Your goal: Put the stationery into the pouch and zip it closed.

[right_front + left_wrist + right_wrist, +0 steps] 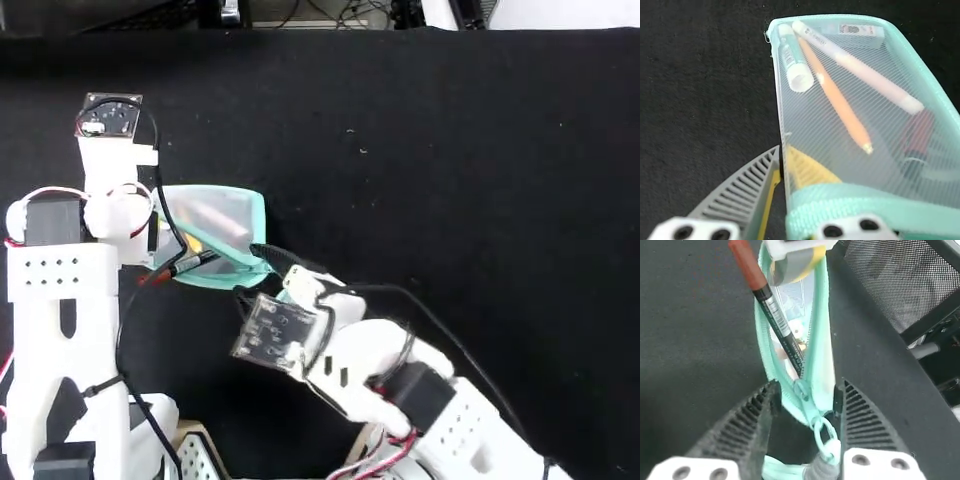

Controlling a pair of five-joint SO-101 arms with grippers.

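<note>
Four items, a glue stick (792,57), an orange pen (837,100), a pale marker (860,70) and a small white block with a printed label, lie inside the mint mesh pouch (215,225), which is toward the worktop's (450,180) left edge. The left end effector (782,162) pinches one end of it. A red-capped pen (772,310) pokes out of the open mouth at a slant. The right end effector (809,387) is spread, straddling the pouch's other end with the zip pull (824,432) between its fingers.

As I judge it, the pen should go fully in first, or the slider will likely jam on it. Then the pull wants pinching squarely and drawing along the teeth while the left grip keeps the pouch taut.

Black cloth covers the worktop. Cables (330,12) lie beyond its far edge, and a mesh chair (900,280) stands beside it.
</note>
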